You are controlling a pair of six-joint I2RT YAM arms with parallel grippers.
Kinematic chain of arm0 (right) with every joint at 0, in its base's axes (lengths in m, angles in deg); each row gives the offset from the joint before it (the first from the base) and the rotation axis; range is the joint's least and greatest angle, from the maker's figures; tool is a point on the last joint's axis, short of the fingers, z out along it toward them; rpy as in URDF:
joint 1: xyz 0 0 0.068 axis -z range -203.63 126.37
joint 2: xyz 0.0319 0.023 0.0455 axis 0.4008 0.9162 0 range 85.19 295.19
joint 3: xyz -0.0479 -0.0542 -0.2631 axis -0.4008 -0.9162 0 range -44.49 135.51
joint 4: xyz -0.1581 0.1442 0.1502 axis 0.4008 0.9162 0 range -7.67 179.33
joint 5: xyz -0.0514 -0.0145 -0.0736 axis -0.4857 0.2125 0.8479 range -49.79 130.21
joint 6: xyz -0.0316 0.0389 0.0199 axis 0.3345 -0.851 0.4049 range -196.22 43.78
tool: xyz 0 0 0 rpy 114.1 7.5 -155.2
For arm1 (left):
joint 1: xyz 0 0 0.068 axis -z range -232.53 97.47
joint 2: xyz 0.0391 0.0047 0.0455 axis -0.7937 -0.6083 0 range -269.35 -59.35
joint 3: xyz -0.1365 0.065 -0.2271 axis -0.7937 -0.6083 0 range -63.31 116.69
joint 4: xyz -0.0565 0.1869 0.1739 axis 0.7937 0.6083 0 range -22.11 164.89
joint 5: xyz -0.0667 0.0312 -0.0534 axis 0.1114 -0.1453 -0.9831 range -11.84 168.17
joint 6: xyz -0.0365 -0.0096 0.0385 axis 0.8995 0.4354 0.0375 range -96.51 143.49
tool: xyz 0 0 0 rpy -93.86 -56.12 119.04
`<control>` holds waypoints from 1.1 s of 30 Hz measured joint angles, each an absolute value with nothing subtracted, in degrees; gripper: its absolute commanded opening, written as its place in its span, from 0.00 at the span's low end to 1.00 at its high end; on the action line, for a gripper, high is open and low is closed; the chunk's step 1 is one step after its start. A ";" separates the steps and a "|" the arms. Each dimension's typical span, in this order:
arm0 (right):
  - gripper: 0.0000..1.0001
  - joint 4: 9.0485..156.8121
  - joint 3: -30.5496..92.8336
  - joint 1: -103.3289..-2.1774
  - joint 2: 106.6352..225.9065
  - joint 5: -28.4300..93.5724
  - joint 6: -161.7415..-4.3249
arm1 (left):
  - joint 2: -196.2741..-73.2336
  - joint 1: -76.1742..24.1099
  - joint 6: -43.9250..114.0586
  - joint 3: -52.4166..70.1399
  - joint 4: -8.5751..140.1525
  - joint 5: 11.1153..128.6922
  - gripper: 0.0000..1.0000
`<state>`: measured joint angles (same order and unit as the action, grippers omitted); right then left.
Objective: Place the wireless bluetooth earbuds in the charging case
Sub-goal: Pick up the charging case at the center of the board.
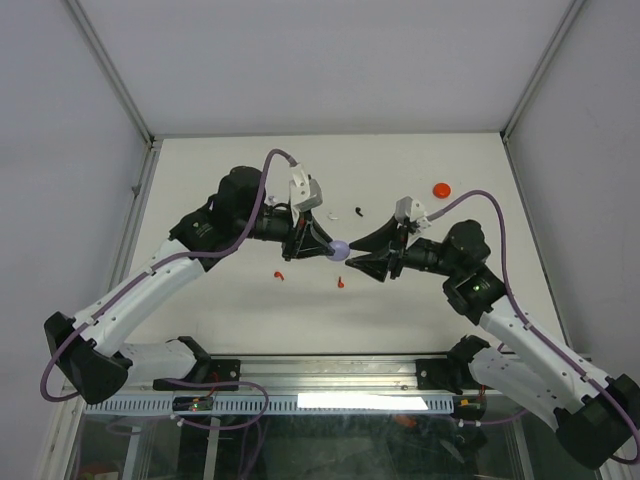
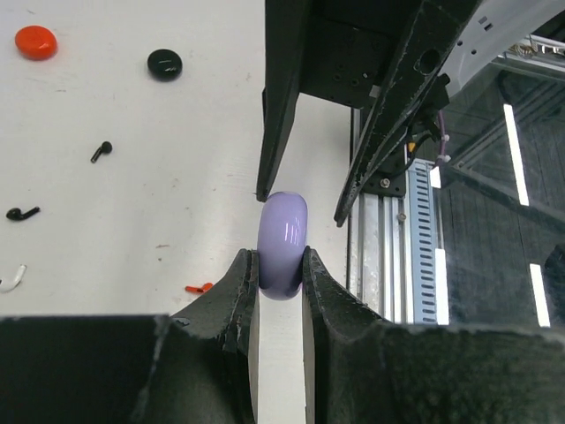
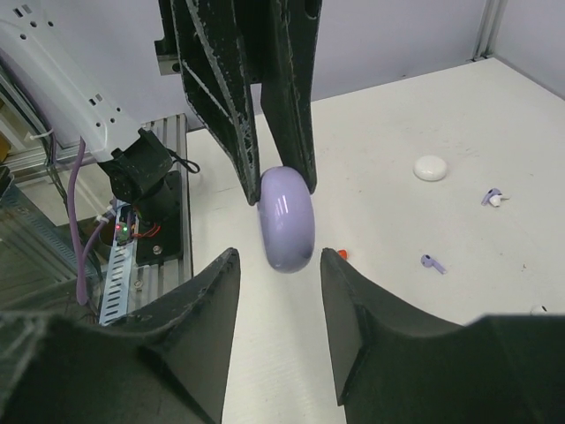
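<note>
The lilac case (image 2: pixel 282 231), lower edge hidden btwn fingers (image 2: pixel 239 284) & seam hard to make out, is pinched edge-on by left gripper (image 2: pixel 281 265) over mid white table (image 1: pixel 200 170), right gripper (image 3: pixel 278 258) part open just beside it, lilac earbuds (image 3: pixel 430 261) loose on table, grey walls (image 1: pixel 300 60) round.

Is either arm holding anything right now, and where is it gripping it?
The left gripper pinches the glossy lilac round plastic case across its broad faces, at one end. The right gripper is open, holding nothing.
</note>
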<state>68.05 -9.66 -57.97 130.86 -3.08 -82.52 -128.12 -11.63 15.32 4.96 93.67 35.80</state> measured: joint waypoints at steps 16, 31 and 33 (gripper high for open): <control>0.35 67.11 -7.39 -58.00 136.87 -9.52 -82.72 | -130.09 -9.22 9.97 8.63 100.19 36.21 0.00; 0.00 67.85 -5.90 -58.00 139.32 -13.72 -82.50 | -130.11 -8.22 8.44 9.62 102.52 37.65 0.14; 0.00 67.77 -5.90 -58.02 139.32 -13.79 -82.57 | -130.00 -8.22 8.48 9.62 102.59 37.70 0.26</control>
